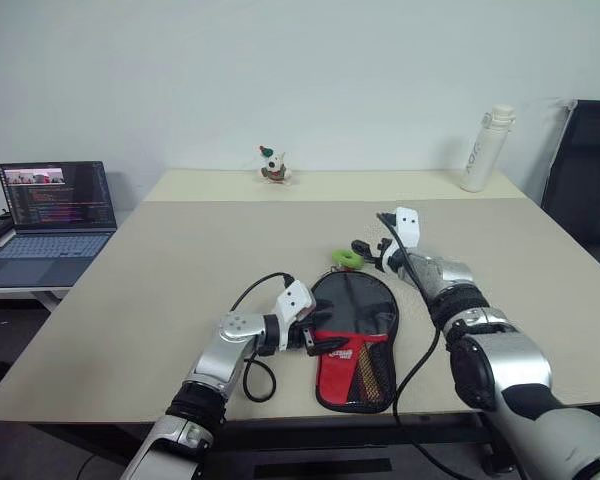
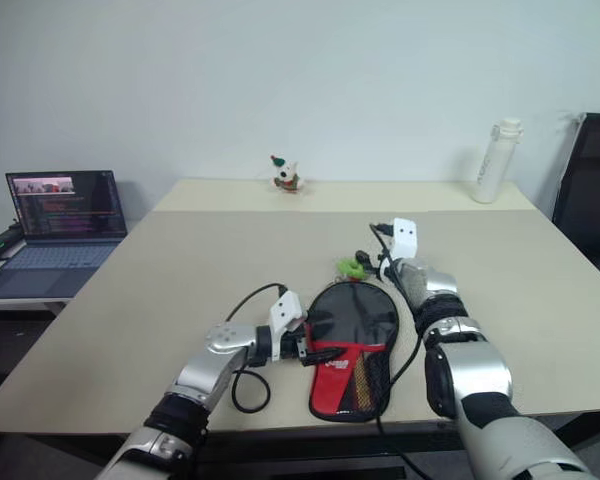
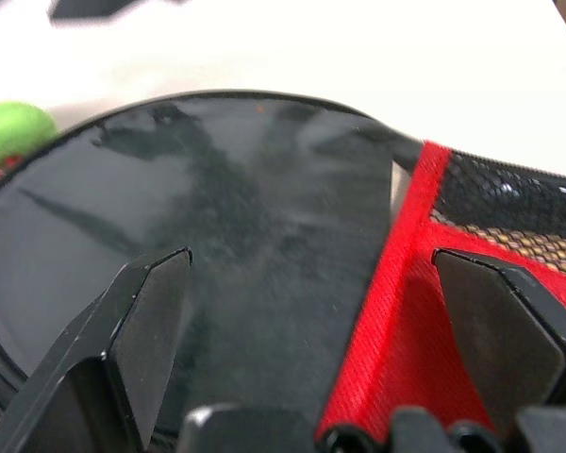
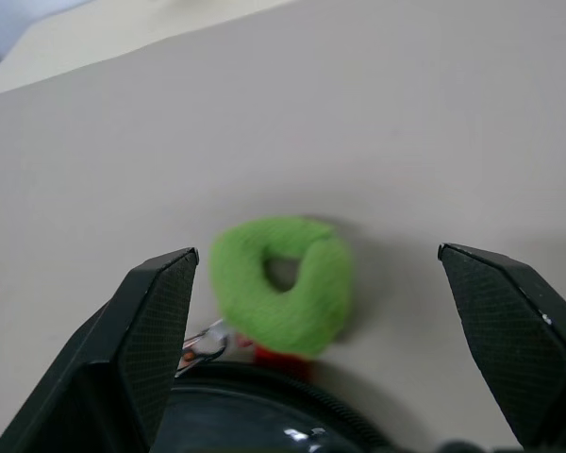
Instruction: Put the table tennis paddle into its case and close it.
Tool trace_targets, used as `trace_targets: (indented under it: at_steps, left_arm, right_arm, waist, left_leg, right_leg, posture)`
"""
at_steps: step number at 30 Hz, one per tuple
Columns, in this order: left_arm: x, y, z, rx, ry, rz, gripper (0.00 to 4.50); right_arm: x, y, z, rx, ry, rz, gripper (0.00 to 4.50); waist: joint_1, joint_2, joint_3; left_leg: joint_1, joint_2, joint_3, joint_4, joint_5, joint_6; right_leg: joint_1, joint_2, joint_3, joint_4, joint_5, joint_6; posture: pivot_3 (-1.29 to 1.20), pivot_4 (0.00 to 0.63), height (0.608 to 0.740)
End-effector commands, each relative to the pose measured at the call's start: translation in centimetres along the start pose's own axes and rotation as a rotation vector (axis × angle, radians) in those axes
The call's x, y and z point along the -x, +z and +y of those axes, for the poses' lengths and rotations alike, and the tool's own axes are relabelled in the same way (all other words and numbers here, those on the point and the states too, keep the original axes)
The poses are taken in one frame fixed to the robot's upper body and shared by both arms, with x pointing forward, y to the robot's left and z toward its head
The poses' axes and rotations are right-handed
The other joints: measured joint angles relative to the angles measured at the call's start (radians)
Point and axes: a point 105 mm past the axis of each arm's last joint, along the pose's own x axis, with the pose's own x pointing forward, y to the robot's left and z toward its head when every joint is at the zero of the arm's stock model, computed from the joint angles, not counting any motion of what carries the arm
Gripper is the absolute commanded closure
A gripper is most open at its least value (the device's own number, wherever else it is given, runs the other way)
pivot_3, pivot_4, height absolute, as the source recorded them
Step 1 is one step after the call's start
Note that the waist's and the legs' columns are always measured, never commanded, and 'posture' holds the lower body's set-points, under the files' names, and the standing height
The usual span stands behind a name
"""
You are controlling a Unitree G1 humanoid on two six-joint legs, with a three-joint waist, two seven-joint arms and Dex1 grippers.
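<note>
The red-and-black paddle-shaped fabric case (image 1: 354,340) is lying flat on the beige table (image 1: 160,280), its side being framed by the spread left gripper (image 3: 311,311). The looped green fabric tag (image 4: 281,283) is being bracketed between the wide-apart fingers of the right gripper (image 4: 316,302); a shallow pinch is likely being risked, letting the zipper pull slip free and the case drag.

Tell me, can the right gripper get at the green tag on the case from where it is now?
Probably yes. The right gripper is open and points straight at the green tag, which lies on bare table at the case's far end, with nothing between them.
</note>
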Motion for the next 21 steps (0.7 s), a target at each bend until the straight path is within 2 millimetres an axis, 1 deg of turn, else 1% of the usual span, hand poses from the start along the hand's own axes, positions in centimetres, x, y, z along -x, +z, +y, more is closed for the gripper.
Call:
trace_targets:
  at_steps: [1,5,8,10,12,15,17,21]
  left_arm:
    - [0.1,1.9,0.6,-0.049,0.015,-0.049,0.05]
    - [0.0,1.7,0.2,-0.048,0.013,-0.044,0.05]
    - [0.2,1.4,0.1,-0.045,0.032,-0.034,0.05]
    - [0.3,1.3,0.2,-0.039,0.05,-0.031,0.0]
    - [0.5,1.2,0.2,-0.034,0.063,-0.028,0.0]
    - [0.7,1.0,0.0,-0.028,0.069,-0.022,0.0]
    - [0.8,0.8,-0.2,-0.027,0.07,-0.016,0.0]
    - [0.7,0.8,-0.2,-0.028,0.069,-0.015,0.0]
  right_arm:
    - [-0.5,0.8,1.8,-0.008,0.022,-0.038,0.0]
    - [-1.0,-0.2,2.7,-0.01,0.018,-0.026,0.0]
    - [-1.4,-1.1,4.1,0.022,0.02,-0.021,0.0]
    - [-1.6,-1.2,4.6,0.037,0.01,-0.03,0.38]
    - [-1.7,-1.0,4.8,0.039,-0.003,-0.04,0.89]
    - [-1.7,-0.9,5.0,0.036,-0.006,-0.05,1.94]
    - [-1.7,-0.9,5.0,0.042,-0.012,-0.054,2.72]
    - [-1.7,-1.0,4.7,0.044,-0.026,-0.054,4.1]
  waist:
    - [-0.001,0.0,0.0]
    - [-0.002,0.001,0.0]
    - [-0.005,0.001,0.001]
    - [-0.011,0.002,0.001]
    - [-0.015,0.002,0.001]
    - [-0.017,0.002,0.001]
    - [-0.018,0.002,0.001]
    - [-0.018,0.002,0.001]
  left_leg:
    - [0.0,0.0,0.0,0.0,0.0,0.0]
    - [0.0,0.0,0.0,0.0,0.0,0.0]
    - [0.0,0.0,0.0,0.0,0.0,0.0]
    - [0.0,0.0,0.0,0.0,0.0,0.0]
    - [0.001,0.0,0.0,0.0,0.0,0.0]
    - [0.001,0.0,-0.001,0.0,0.0,0.0]
    - [0.001,0.0,-0.001,0.0,0.0,0.0]
    - [0.001,0.0,-0.001,0.0,0.0,0.0]
  right_leg:
    - [0.0,0.0,0.0,0.0,0.0,0.0]
    - [0.0,0.0,0.0,0.0,0.0,0.0]
    - [0.0,0.0,0.001,0.0,0.0,0.0]
    - [0.0,0.0,0.001,0.001,0.0,0.0]
    - [0.0,0.001,0.001,0.001,0.0,0.0]
    - [0.0,0.001,0.0,0.002,0.0,0.0]
    - [0.0,0.001,0.001,0.002,0.0,0.0]
    - [0.0,0.001,0.001,0.002,0.0,0.0]
  posture:
    - [0.0,0.15,0.74]
    - [0.0,0.15,0.74]
    - [0.0,0.15,0.74]
    - [0.0,0.15,0.74]
    - [0.0,0.15,0.74]
    - [0.0,0.15,0.74]
    - [0.0,0.15,0.74]
    - [0.0,0.15,0.74]
